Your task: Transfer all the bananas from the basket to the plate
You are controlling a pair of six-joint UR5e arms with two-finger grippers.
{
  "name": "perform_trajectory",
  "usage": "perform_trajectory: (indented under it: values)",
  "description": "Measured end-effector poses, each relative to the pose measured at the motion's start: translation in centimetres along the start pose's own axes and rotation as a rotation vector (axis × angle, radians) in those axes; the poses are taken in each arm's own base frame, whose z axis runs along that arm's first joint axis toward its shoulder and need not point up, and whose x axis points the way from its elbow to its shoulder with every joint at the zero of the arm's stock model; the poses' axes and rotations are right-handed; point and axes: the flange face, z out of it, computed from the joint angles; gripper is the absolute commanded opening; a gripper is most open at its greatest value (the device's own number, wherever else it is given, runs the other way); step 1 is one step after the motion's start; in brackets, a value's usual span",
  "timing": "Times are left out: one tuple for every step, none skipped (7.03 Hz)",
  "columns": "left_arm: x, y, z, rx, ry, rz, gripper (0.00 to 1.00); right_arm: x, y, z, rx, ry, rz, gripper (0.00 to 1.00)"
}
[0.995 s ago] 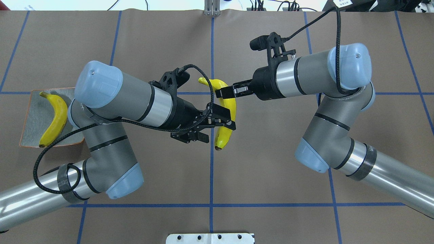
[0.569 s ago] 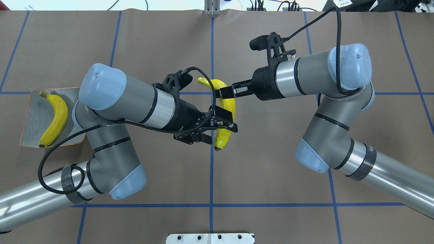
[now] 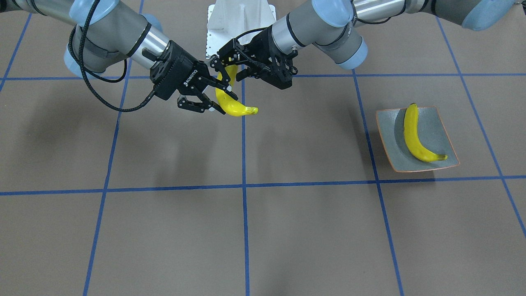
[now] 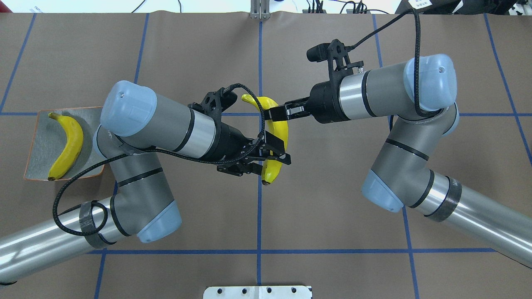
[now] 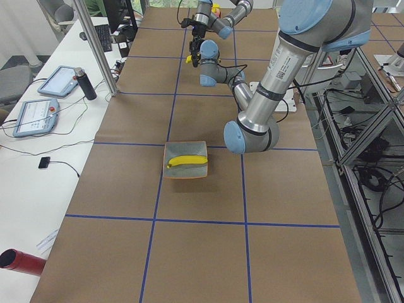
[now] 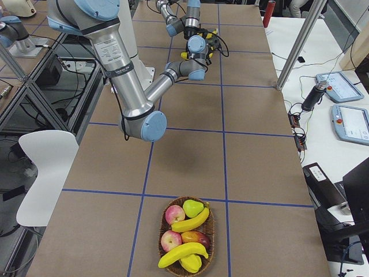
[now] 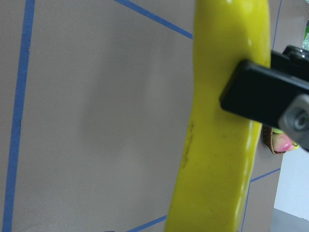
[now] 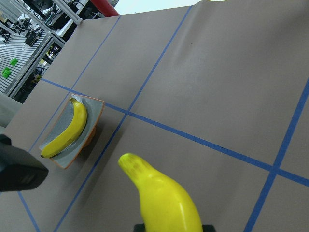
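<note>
Bananas: four in view. One banana is up in the air over the middle of the table, lying roughly lengthwise away from the robot, with a gripper at each end. Right gripper is clamped across it near the far end, fingers pinched on both sides. The right wrist view shows the tip sticking out past the fingers. Left gripper sits at the banana's near end with fingers spread wide, banana between them, not squeezed. The left wrist view shows the right gripper's finger across the banana; the left gripper's own fingers are barely in frame, so contact is unclear. Second banana lies flat in the plate at the table's left end; the left arm hides part of the plate in the overhead view. Two more bananas lie in the basket at the table's right end, with apples and a pear, well apart from the plate.
</note>
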Motion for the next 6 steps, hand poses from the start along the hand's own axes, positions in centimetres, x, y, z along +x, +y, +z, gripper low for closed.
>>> perform_trajectory:
  values:
    - [0.33, 0.05, 0.01, -0.001, 0.005, 0.003, 0.76, 0.04, 0.02, 0.0, 0.0, 0.0, 0.0, 0.0]
    - [0.5, 0.1, 0.03, -0.002, 0.007, 0.005, 0.75, 0.16, 0.12, -0.04, 0.0, 0.0, 0.0, 0.0]
    - [0.55, 0.12, 0.04, -0.002, 0.008, 0.005, 0.75, 0.33, 0.28, -0.13, 0.0, -0.003, -0.001, 0.0]
    - [0.58, 0.11, 0.03, -0.002, 0.008, 0.005, 0.75, 0.43, 0.4, -0.22, 0.002, -0.008, -0.001, 0.0]
    - [0.65, 0.11, 0.01, -0.002, 0.009, 0.006, 0.75, 0.48, 0.47, -0.28, 0.003, -0.011, 0.0, 0.0]
    - [0.73, 0.11, 0.03, -0.002, 0.01, 0.007, 0.75, 0.52, 0.52, -0.33, 0.004, -0.013, 0.0, 0.0]
